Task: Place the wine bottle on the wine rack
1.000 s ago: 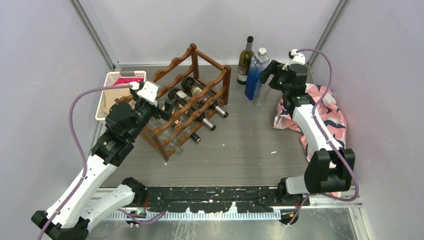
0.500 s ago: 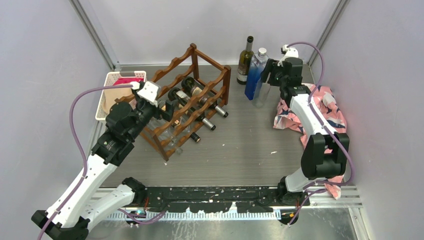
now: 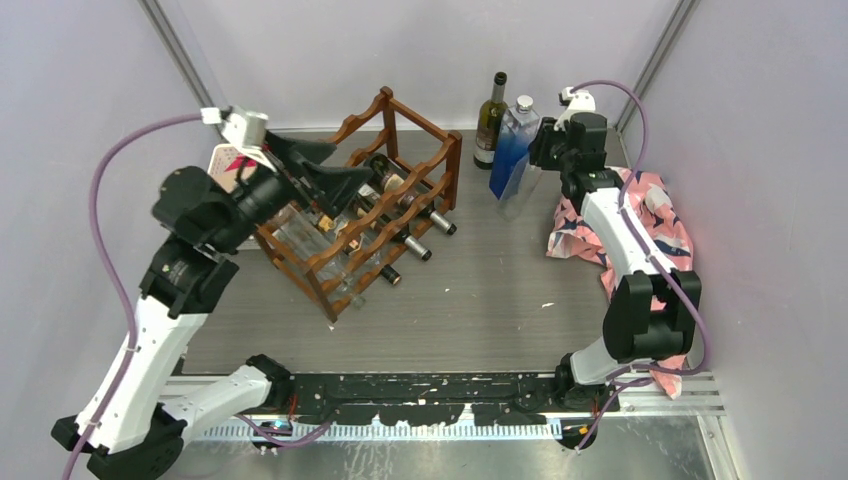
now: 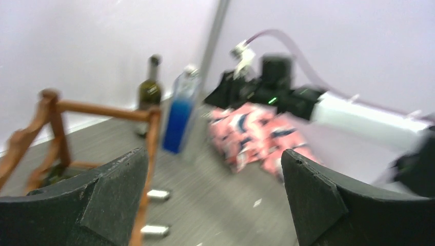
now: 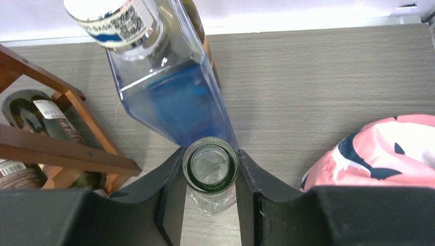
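A clear glass wine bottle [image 5: 211,166] stands upright at the back right of the table, its open mouth facing my right wrist camera. My right gripper [image 5: 211,154] is shut on its neck, one finger on each side of the rim. From above, that bottle [image 3: 520,196] shows just below the right gripper [image 3: 541,150]. The dark reddish-brown wine rack [image 3: 370,205] stands left of centre with several bottles lying in it. My left gripper [image 3: 335,168] hovers open over the rack's left side with nothing between its fingers [image 4: 118,189].
A blue-tinted square bottle [image 3: 512,150] and a dark green bottle [image 3: 489,122] stand right beside the held one. A pink patterned cloth [image 3: 655,225] lies under the right arm. A white basket [image 3: 225,158] sits behind the left arm, mostly hidden.
My right gripper has closed on the clear bottle's neck. The left arm has lifted up and back from the rack's side, its open gripper now above the rack.
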Available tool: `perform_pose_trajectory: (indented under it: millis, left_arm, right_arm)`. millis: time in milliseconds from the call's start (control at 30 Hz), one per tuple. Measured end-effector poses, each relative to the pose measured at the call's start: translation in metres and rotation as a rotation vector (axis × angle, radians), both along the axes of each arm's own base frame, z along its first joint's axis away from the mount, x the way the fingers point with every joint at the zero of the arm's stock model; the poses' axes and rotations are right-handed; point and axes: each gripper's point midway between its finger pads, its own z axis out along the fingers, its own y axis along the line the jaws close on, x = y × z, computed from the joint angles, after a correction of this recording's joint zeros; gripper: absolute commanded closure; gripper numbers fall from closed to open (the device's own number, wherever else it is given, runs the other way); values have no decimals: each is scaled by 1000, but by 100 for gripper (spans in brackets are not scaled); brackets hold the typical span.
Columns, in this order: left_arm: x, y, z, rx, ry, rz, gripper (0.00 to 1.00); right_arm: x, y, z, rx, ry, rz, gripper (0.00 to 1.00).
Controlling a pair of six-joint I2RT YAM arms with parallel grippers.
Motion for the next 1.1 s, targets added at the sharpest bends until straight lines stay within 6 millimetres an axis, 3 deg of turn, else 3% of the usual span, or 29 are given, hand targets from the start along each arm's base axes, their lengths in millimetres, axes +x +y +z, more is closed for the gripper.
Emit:
perform_pose_trajectory:
  millis: [167, 300, 533, 700, 933, 1100]
  left_arm:
    - [-35, -10, 66, -253, 90, -148, 0]
    - [-53, -23, 86, -380, 200, -239, 0]
    - [-82, -66, 101, -458, 343, -368, 0]
    - [-78, -91, 96, -442, 417, -342, 0]
    - [-76, -93, 95, -441, 438, -287, 0]
    - [-76, -91, 99, -429, 409, -277, 0]
  right_arm:
    - [-22, -4, 1, -6, 31, -14, 86]
    - [-40, -6, 10, -8, 41, -24, 86]
    - [-59, -6, 30, 5, 19, -30, 86]
    - [-73, 0, 39, 13, 2, -16, 86]
    - [-93, 8, 44, 47, -2, 10, 87]
    - [-110, 12, 37, 80, 10, 27, 90]
